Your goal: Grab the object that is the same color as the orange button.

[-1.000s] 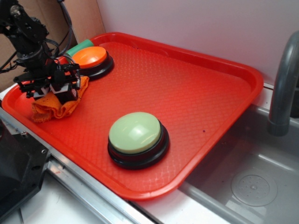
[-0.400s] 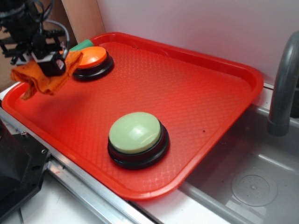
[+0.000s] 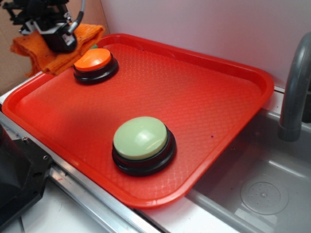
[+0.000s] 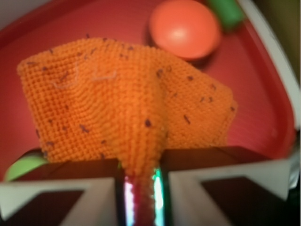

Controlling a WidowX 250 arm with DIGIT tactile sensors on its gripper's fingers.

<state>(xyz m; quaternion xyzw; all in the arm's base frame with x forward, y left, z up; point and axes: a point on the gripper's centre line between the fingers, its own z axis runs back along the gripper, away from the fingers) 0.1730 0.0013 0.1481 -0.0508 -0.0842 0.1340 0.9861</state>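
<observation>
The orange rag [image 3: 51,48] is hanging in the air at the far left corner of the red tray [image 3: 204,97], lifted clear of the tray floor and pinched in the gripper [image 3: 58,36]. In the wrist view the rag [image 4: 122,99] is spreading out like a fan from a narrow fold that is running down between the two pale fingers [image 4: 197,188], which are standing closed tight on that fold with only a thin sliver of cloth between them. Its woven surface is showing dark specks and a few loose threads.

The orange button [image 3: 92,60] is sitting on the tray just below and to the right of the dangling cloth; from the wrist camera it [image 4: 186,28] is appearing beyond the rag's upper edge, blurred. A green cylinder [image 4: 225,12] is peeking out next to it, cut off by the frame edge, and in the exterior view the rag and button are covering nearly all of it. The pale green button [image 3: 141,141] is resting well apart, near the tray's front; only a blurred scrap of it [image 4: 23,167] is showing under the rag's left side in the wrist view.

The arm is reaching in from the upper left, mostly cropped by the frame, with the gripper pointing downward and cables trailing above it. A grey sink [image 3: 262,194] is lying to the right of the tray.
</observation>
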